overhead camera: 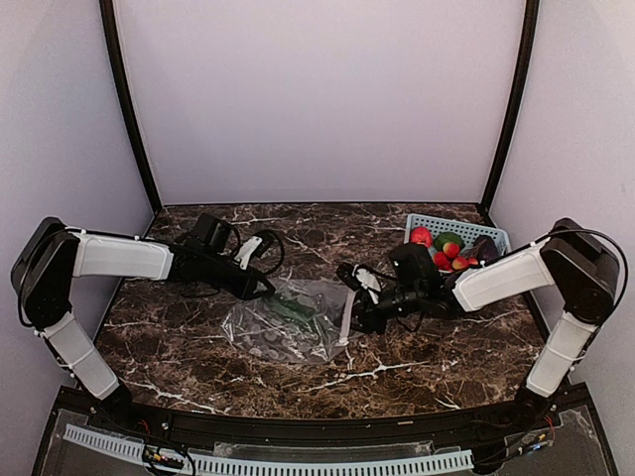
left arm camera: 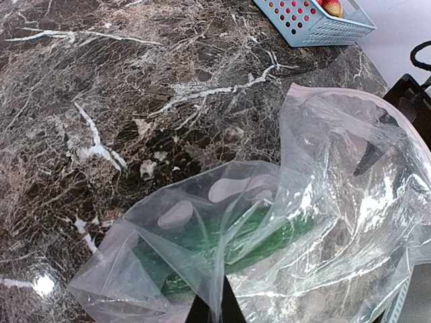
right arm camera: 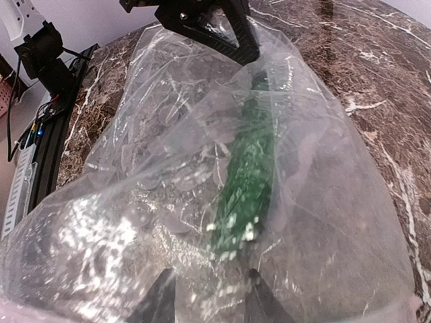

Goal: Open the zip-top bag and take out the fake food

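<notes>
- Clear, crinkly soft-plastic zip-top bag (overhead camera: 278, 332) lies mid-table on the dark brown white-veined marble table (overhead camera: 179, 347), between the two arms. Its white zip strip (overhead camera: 345, 322) is on the right-arm side.
- One long, dark green glossy plastic fake food piece (overhead camera: 294, 308) is inside the bag, lying lengthwise. It shows through the film in both wrist views (left arm camera: 236, 242) (right arm camera: 249, 175).
- Left gripper (overhead camera: 260, 288): jaws pinched together on a fold of film at the bag's far-left end. In the left wrist view the fingertips meet at the bottom edge (left arm camera: 214, 303) with plastic caught between them. The right wrist view shows the same clamp from the other side (right arm camera: 242, 50).
- Right gripper (overhead camera: 359, 315): at the zip-strip end. In its own view the fingers are part-spread with a clear gap (right arm camera: 212, 296), and bag film lies across them. Can't tell whether either finger has hold of the rim.
- The bag mouth on that side stands raised off the table, its rim arcing up (left arm camera: 350, 101).
- Light blue perforated plastic basket (overhead camera: 427, 218) sits at the back right, well apart from the bag.
- The basket holds the rest of the small glossy fake food (overhead camera: 442, 253), red and green with one dark piece.
</notes>
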